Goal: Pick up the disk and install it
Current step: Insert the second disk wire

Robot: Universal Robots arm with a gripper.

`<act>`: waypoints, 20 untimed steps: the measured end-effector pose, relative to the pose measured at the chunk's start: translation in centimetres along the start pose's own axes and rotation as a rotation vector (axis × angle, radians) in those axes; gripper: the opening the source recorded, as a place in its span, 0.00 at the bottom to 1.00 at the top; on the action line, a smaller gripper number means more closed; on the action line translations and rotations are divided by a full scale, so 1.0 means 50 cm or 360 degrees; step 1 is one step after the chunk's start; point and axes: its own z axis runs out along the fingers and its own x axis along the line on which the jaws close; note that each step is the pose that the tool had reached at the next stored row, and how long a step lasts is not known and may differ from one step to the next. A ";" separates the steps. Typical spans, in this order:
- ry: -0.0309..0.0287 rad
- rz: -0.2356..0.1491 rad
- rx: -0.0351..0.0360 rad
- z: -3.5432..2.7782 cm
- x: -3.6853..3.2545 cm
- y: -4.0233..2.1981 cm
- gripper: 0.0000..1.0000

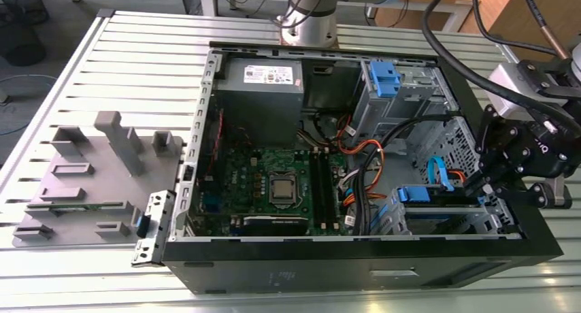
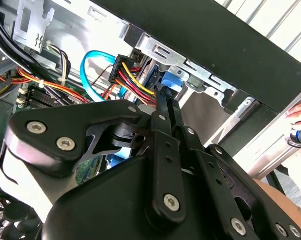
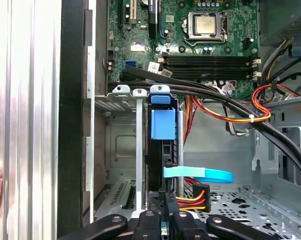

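Black metal claw [image 2: 163, 97], fingers closed together with nothing between them, presses on the blue-bracketed silver rectangular hard disk [image 3: 163, 125] seated upright in the grey steel drive bay [image 3: 120, 145]; beside it, a blue ribbon cable [image 3: 200, 174].

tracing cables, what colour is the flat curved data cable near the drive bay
Light blue, clearest in the first wrist view.

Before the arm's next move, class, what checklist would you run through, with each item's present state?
1. Disk between the bay's rails: ok.
2. Gripper at the disk's end: ok.
3. Disk fully seated: cannot tell.
4. Blue cable and power connector clear of the gripper: not ok, they lie right beside it.
5. Person's hand away from the case: not ok, close outside its wall.
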 end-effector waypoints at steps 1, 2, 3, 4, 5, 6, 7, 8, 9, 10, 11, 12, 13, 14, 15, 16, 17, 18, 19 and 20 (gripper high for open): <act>0.00003 0.0000 0.0000 0.000 0.000 0.000 0.16; 0.00006 0.0000 0.0000 0.000 0.000 0.000 0.16; 0.00007 0.0000 0.0000 0.000 0.000 0.000 0.16; 0.00009 0.0000 0.0000 0.000 0.000 0.000 0.16; 0.00010 0.0000 0.0000 0.000 0.000 0.000 0.16; 0.00011 0.0000 0.0000 0.000 0.000 0.000 0.16; 0.00012 0.0000 0.0000 0.000 0.000 0.000 0.16; 0.00015 0.0000 0.0000 0.000 0.000 0.000 0.16; 0.00015 0.0000 0.0000 0.000 0.000 0.000 0.16; 0.00018 0.0000 0.0000 0.000 -0.002 0.000 0.16; 0.00015 0.0000 0.0000 0.000 -0.003 0.000 0.16; 0.00016 0.0000 0.0000 0.000 -0.004 0.001 0.16; 0.00013 0.0000 0.0000 0.000 -0.006 0.002 0.16; 0.00015 0.0001 0.0000 0.000 -0.008 0.005 0.16; 0.00017 0.0001 0.0000 0.001 -0.011 0.006 0.16; 0.00015 0.0001 0.0000 0.001 -0.014 0.008 0.16; 0.00014 0.0001 0.0000 0.001 -0.017 0.008 0.16; 0.00013 0.0001 0.0000 0.002 -0.018 0.009 0.16; 0.00014 0.0001 0.0000 0.002 -0.019 0.009 0.16; 0.00012 0.0002 0.0000 0.003 -0.019 0.010 0.16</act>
